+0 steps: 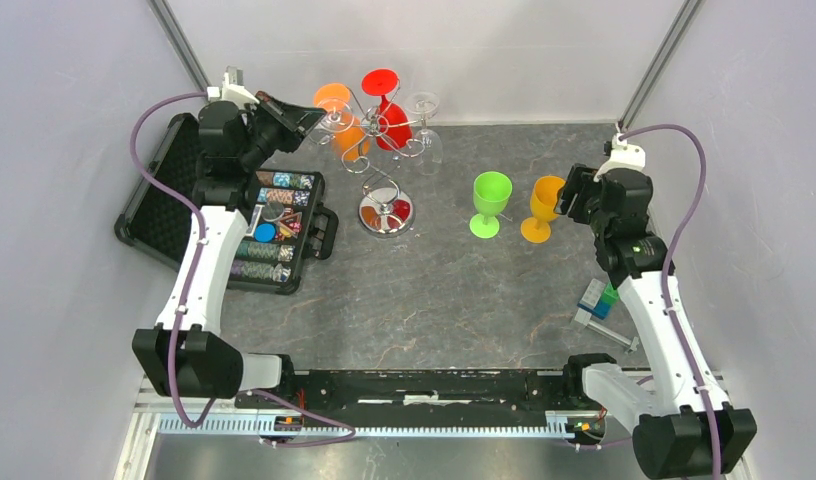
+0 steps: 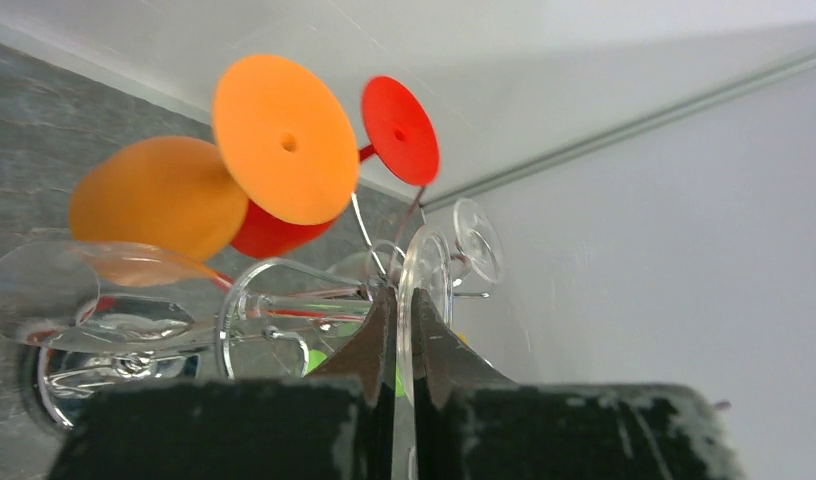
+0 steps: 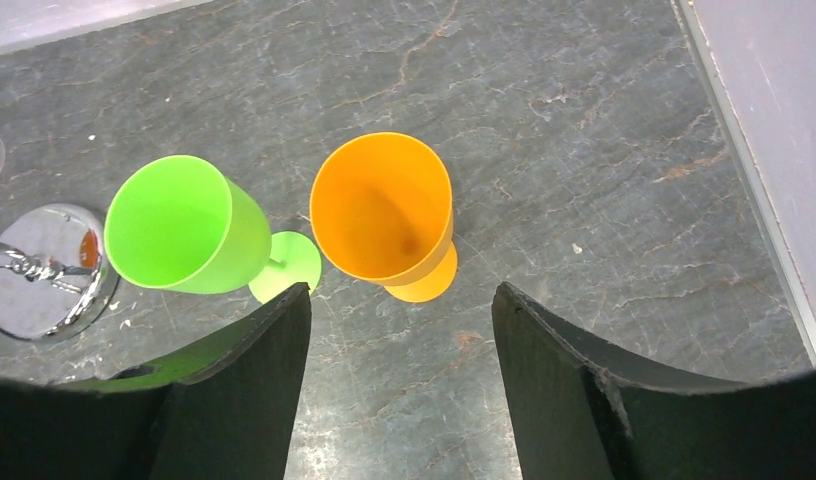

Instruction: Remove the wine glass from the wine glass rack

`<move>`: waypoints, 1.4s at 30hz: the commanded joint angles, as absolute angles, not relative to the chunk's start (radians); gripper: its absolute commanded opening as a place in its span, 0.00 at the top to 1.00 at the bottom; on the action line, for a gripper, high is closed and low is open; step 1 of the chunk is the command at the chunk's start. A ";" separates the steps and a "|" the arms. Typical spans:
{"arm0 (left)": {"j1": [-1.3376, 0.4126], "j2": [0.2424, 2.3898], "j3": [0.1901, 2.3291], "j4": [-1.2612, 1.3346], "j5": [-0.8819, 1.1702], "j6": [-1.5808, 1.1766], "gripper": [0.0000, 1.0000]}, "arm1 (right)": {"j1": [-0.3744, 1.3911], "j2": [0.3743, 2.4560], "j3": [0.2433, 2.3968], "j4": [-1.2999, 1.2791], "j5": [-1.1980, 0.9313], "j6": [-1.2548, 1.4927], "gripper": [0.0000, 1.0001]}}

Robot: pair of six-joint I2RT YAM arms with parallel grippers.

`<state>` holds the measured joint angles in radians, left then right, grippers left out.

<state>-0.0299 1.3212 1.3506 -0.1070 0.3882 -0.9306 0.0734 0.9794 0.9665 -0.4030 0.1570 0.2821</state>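
— Two cups stand right of the rack: the green cup nearer it, the orange cup beyond.
— And the right gripper?
— Fingers wide apart, hovering just right of the orange cup, touching nothing.
— The wine glass?
— Upside down at the rack's far-left arms, beside an orange glass. The left gripper is pinched on its clear foot.

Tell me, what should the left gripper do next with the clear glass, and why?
Probably ease the clear glass outward along its wire arm, off the rack. The left gripper is shut on the glass's round foot, and the glass hangs on the rack.
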 commanded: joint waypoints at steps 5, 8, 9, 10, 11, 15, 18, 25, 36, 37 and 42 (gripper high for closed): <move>-0.026 1.240 1.327 -0.039 0.541 -0.948 0.98 | 0.070 0.919 0.935 -0.316 -0.010 0.232 0.23; -0.026 1.195 1.314 -0.088 0.520 -0.916 0.98 | 0.070 0.879 0.896 -0.258 -0.094 0.224 0.20; -0.026 1.180 1.311 -0.109 0.512 -0.903 0.98 | 0.070 0.870 0.885 -0.244 -0.114 0.222 0.19; -0.026 1.166 1.308 -0.126 0.508 -0.896 0.98 | 0.071 0.866 0.877 -0.231 -0.142 0.222 0.19; -0.026 1.152 1.303 -0.145 0.509 -0.890 0.98 | 0.070 0.863 0.869 -0.217 -0.181 0.219 0.18; -0.026 1.091 1.280 -0.221 0.526 -0.864 0.98 | 0.082 0.855 0.843 -0.171 -0.380 0.197 0.18; -0.026 1.034 1.259 -0.291 0.525 -0.841 0.98 | 0.115 0.807 0.780 -0.077 -0.478 0.197 0.17; -0.026 0.951 1.285 -0.503 0.558 -0.775 0.98 | 0.300 0.728 0.621 0.240 -0.610 0.262 0.20; -0.028 0.801 1.091 -0.581 0.767 -0.842 0.98 | 0.920 0.914 0.550 0.628 -0.245 0.133 0.22; -0.028 0.790 1.072 -0.579 0.785 -0.850 0.98 | 0.959 0.951 0.556 0.661 -0.212 0.114 0.22; -0.032 0.745 0.993 -0.544 0.876 -0.910 0.98 | 1.090 1.104 0.547 0.941 -0.106 0.026 0.22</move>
<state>-0.0303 0.7856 1.0286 -0.6003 0.7452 -0.8444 1.0237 1.0260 0.5308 0.6319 -0.2462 0.1314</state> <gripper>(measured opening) 0.063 0.786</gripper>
